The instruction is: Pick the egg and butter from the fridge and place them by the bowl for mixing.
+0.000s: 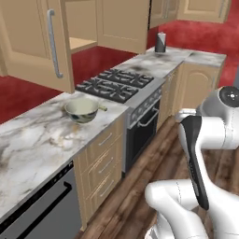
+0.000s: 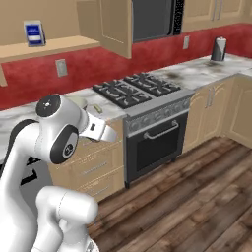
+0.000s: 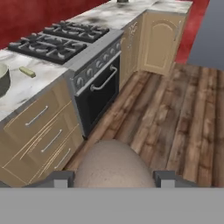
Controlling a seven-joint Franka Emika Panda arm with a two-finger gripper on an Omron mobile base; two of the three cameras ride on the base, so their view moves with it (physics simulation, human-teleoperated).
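Observation:
In the hand view, a brownish-tan egg bulges large between my two dark fingertips, and my gripper is shut on it, above the wooden floor in front of the counter. The pale grey-green bowl stands on the marble counter left of the stove; its rim shows at the left edge of the hand view as the bowl. The pale yellow butter lies on the counter just right of the bowl, and is seen again as the butter and the butter. The fridge's grey side is in view at the upper right of the hand view.
A black gas stove with an oven below stands right of the bowl. An open wall cabinet door hangs over the counter. Drawers, a dishwasher and a dark canister line the counter. Wooden floor lies ahead.

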